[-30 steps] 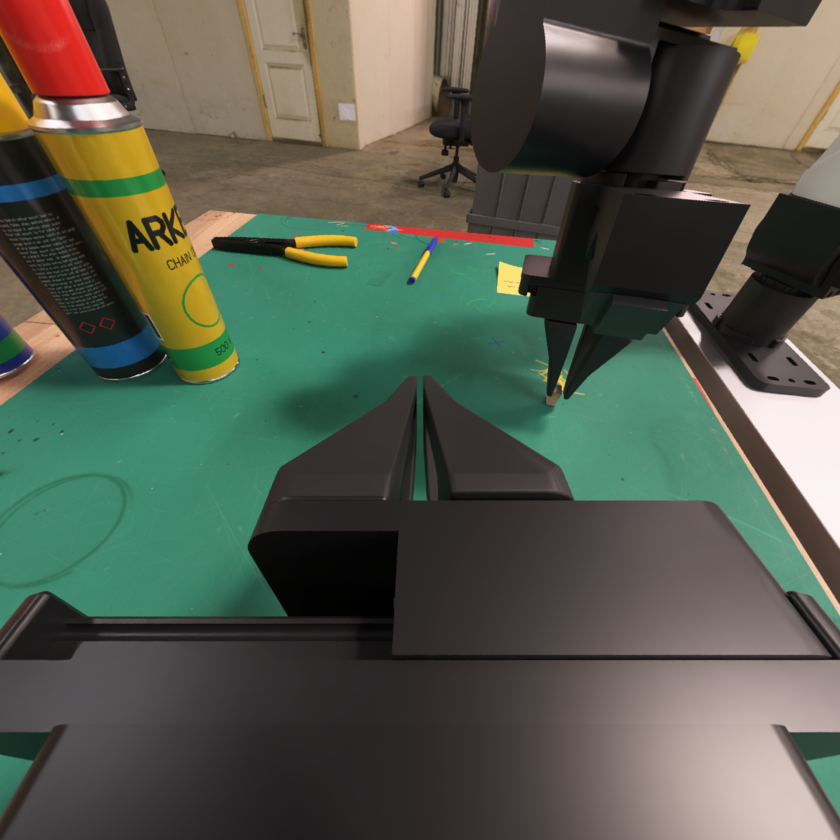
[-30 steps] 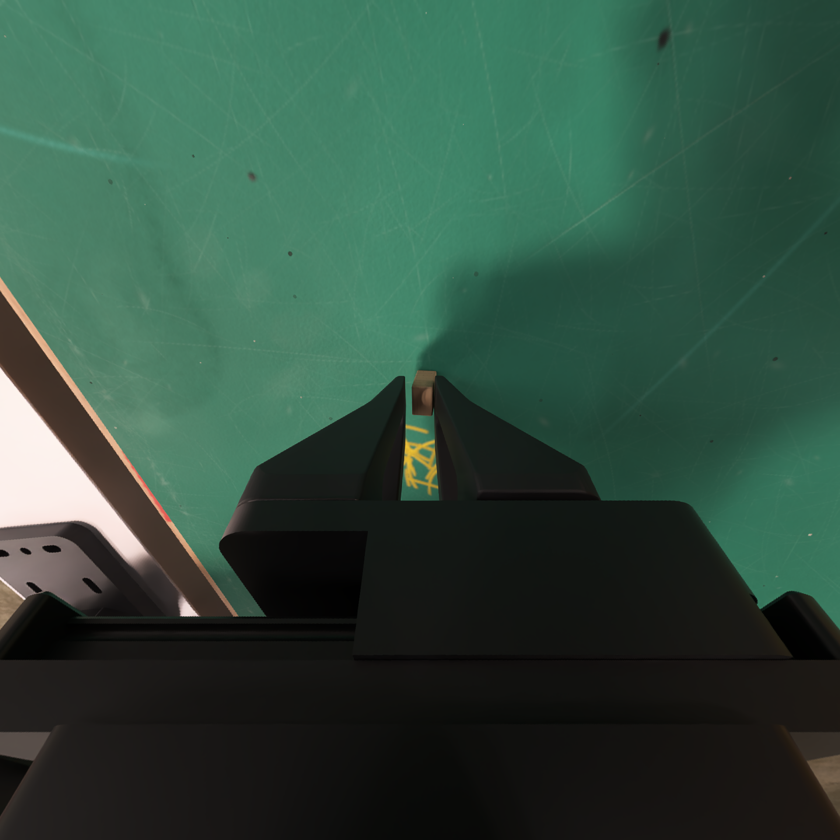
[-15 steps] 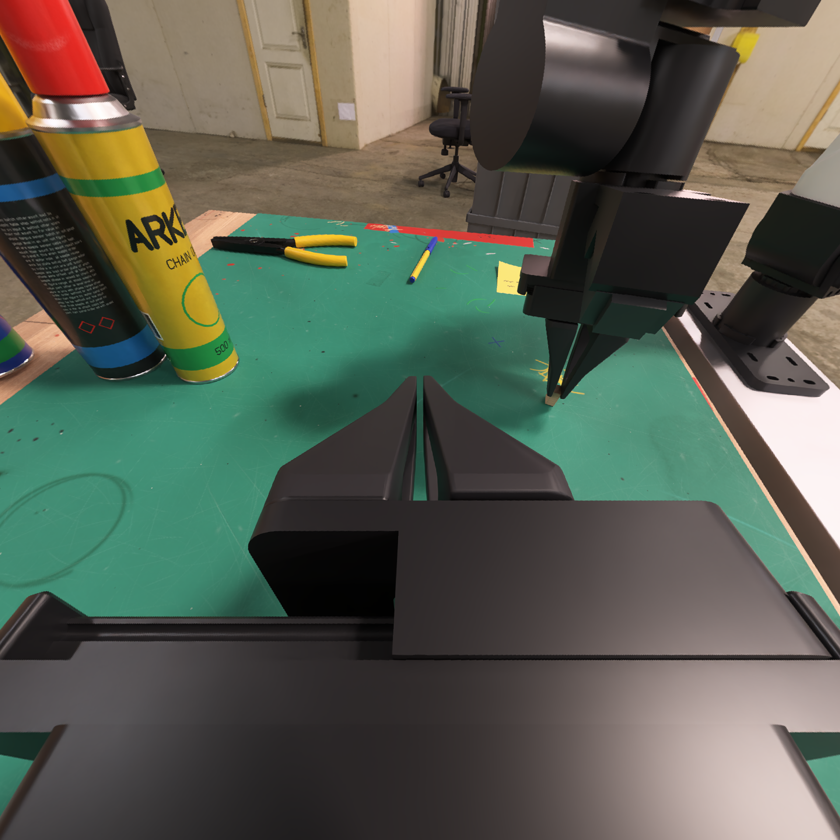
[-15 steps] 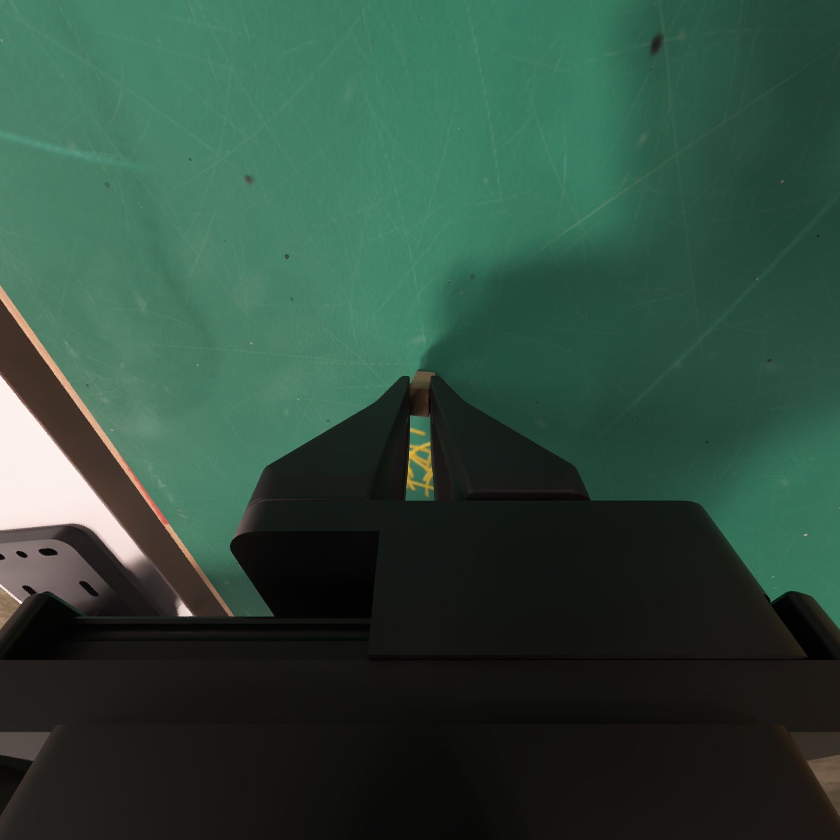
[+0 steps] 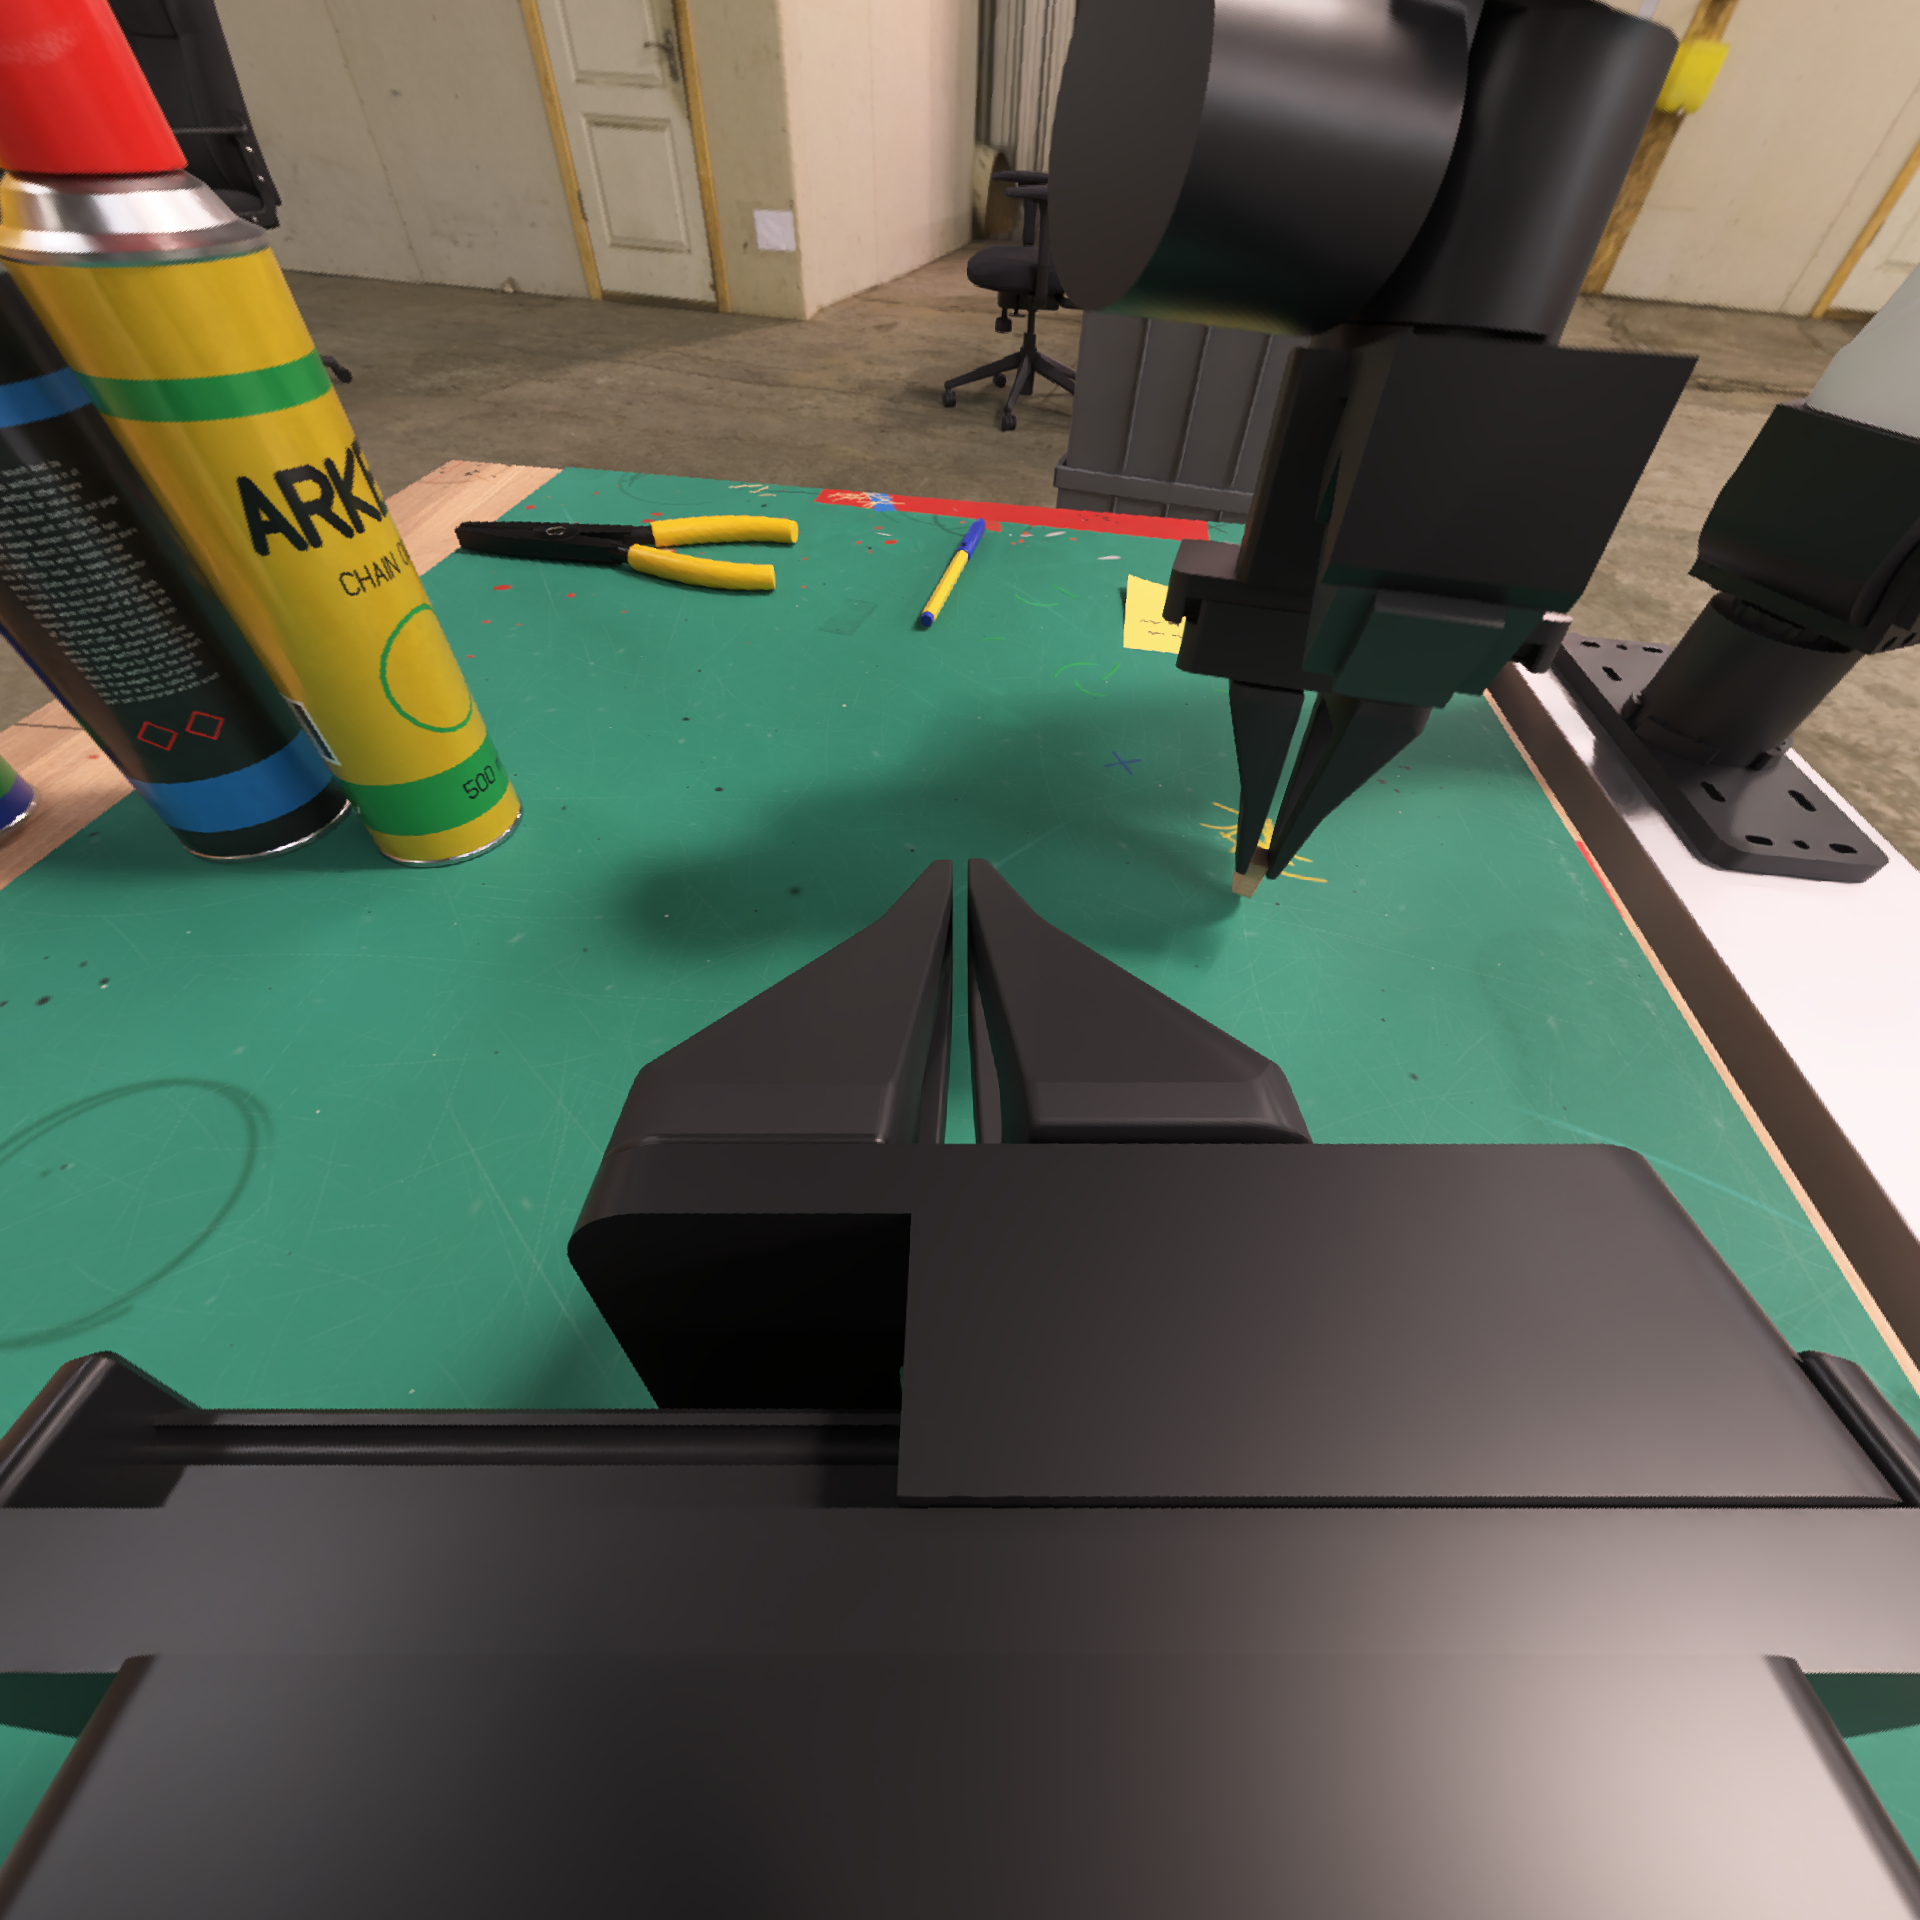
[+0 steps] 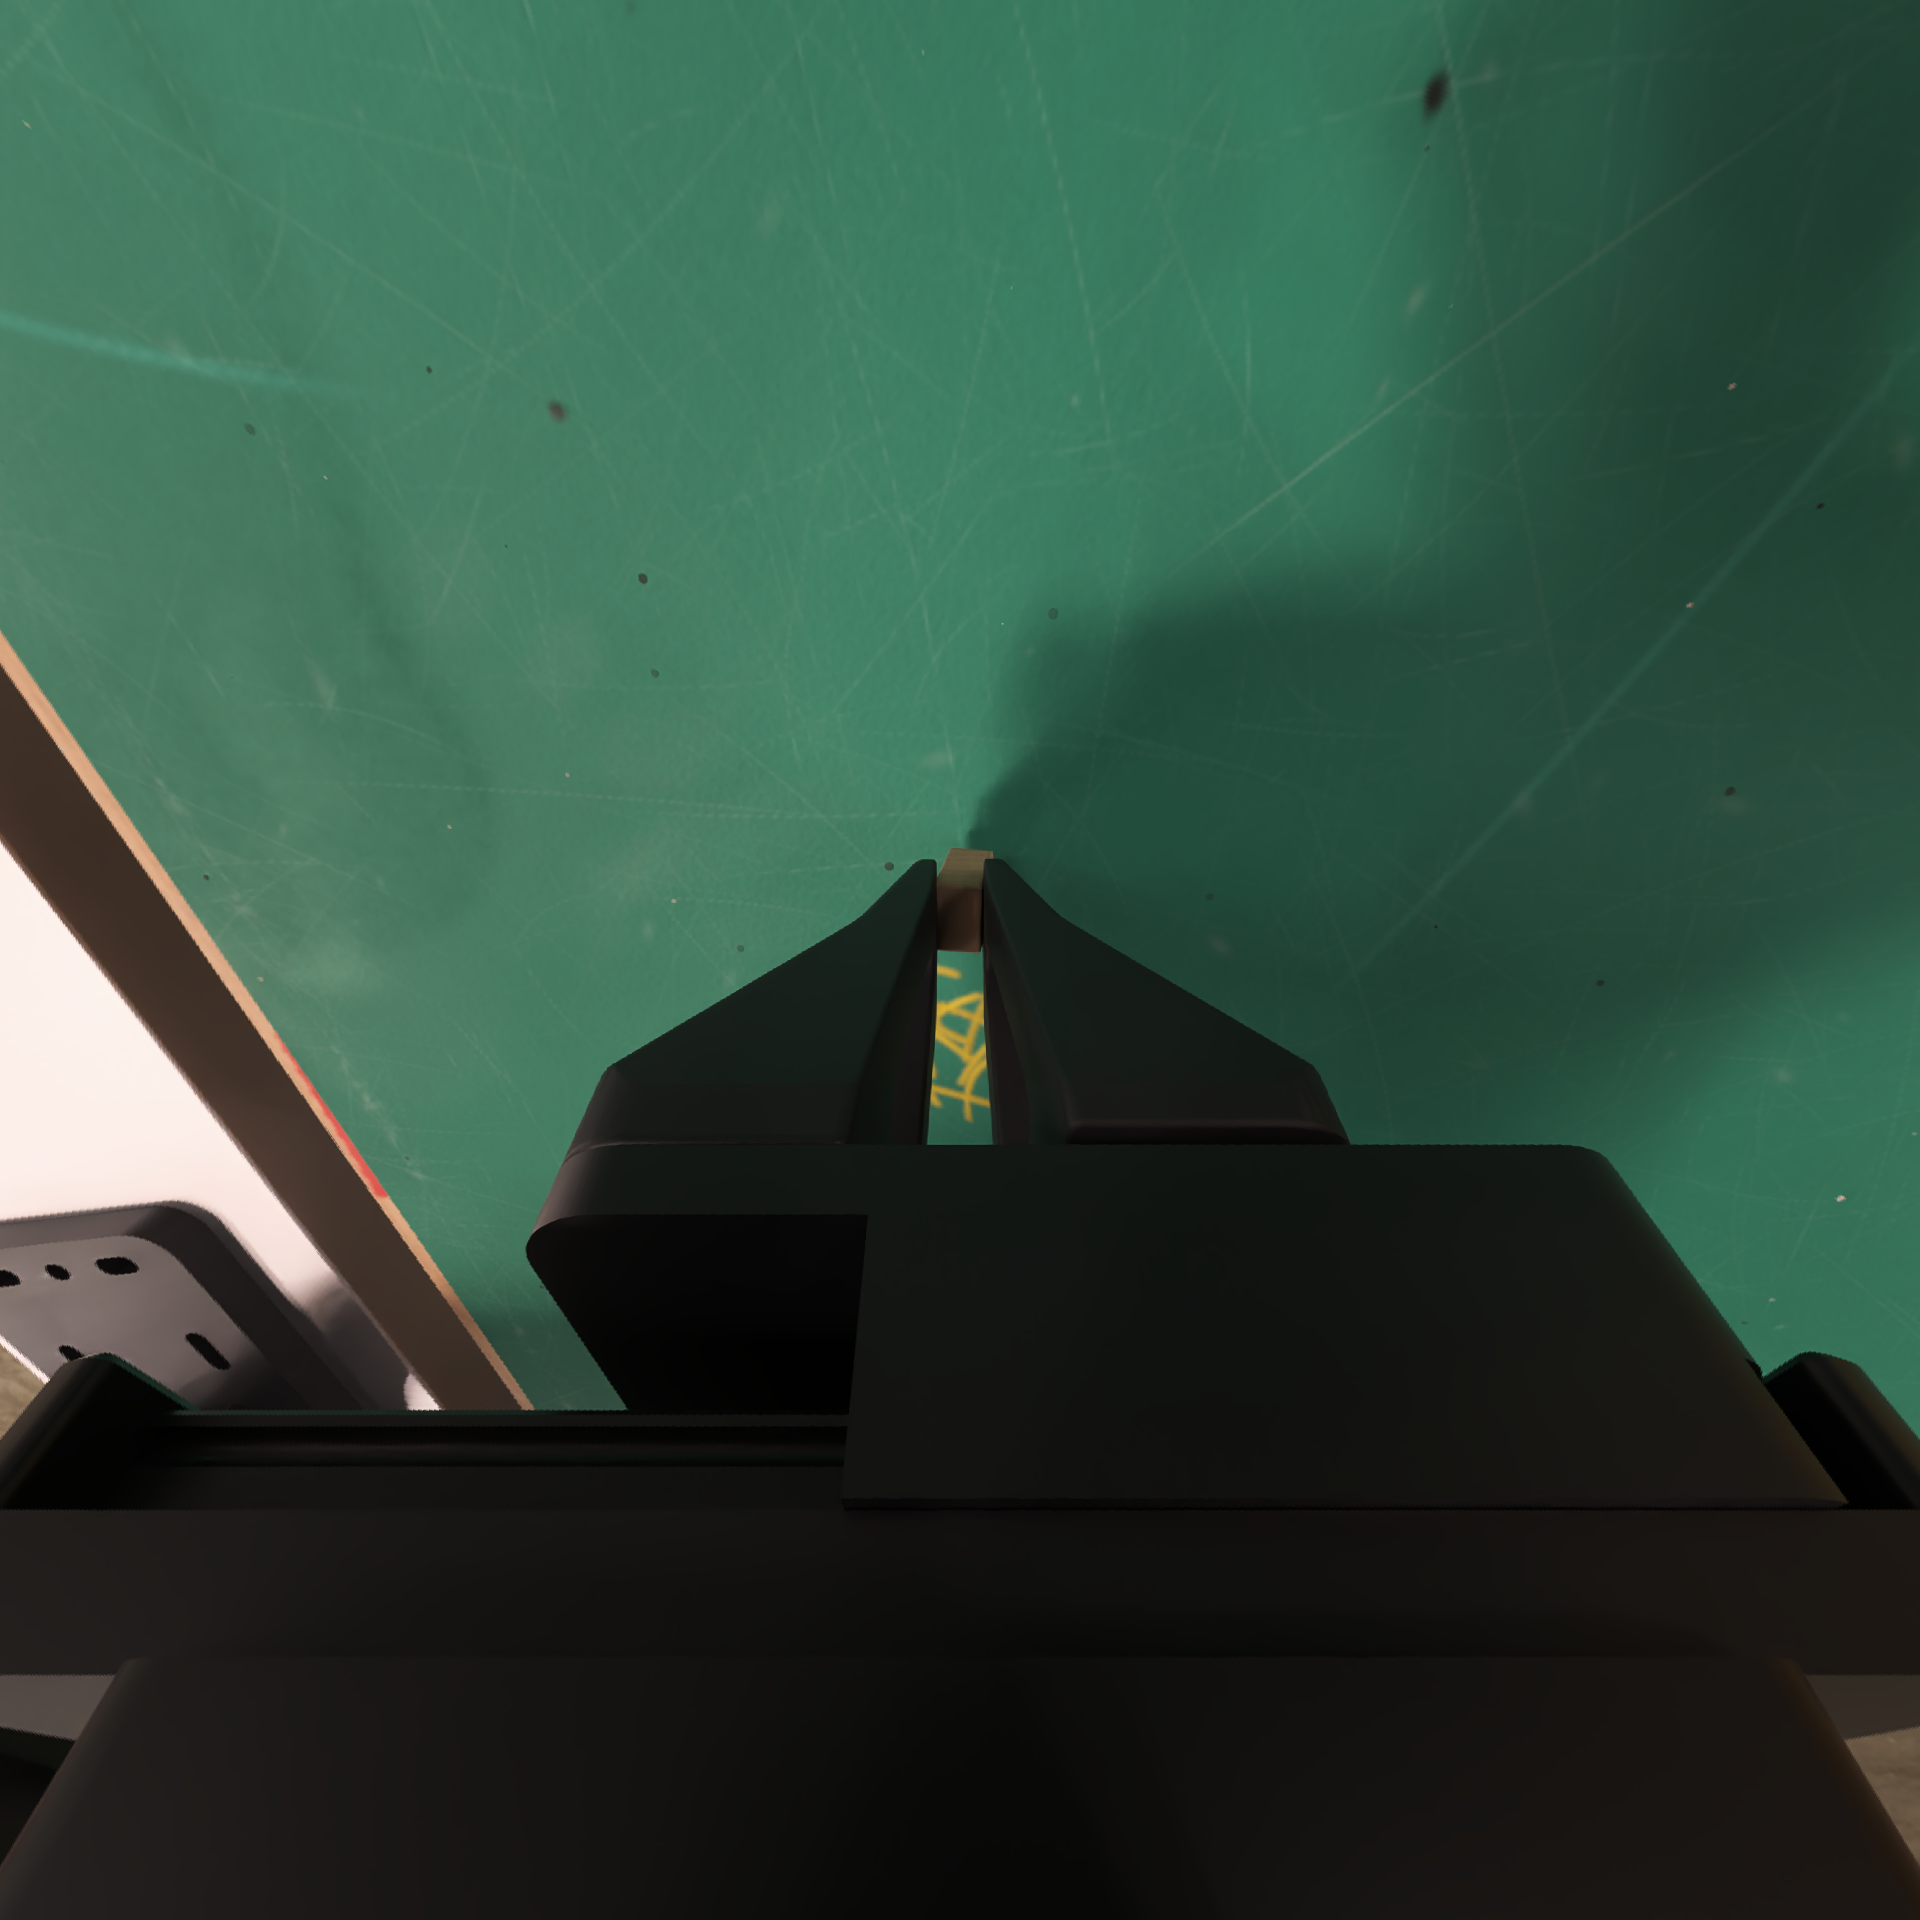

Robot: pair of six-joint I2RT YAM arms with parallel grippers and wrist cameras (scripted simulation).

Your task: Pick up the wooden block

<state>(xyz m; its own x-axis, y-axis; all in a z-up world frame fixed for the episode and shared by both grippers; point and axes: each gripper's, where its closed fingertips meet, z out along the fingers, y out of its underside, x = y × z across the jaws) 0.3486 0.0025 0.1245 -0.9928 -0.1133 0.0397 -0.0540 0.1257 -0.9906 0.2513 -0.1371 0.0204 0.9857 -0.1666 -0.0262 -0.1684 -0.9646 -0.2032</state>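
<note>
Grip looks made from where I sit: my right hand is clamped on the wooden block at or just above the green tabletop, left hand idle and pressed together, so the lift is left.

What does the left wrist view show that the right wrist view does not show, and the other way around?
Only the left wrist view shows the spray cans, the pliers, the pen, the yellow note and the shut, empty left gripper. Only the right wrist view shows, close up, both fingers pressing the sides of the wooden block. Both show the right gripper shut on the block, the green mat and the yellow scribble.
</note>
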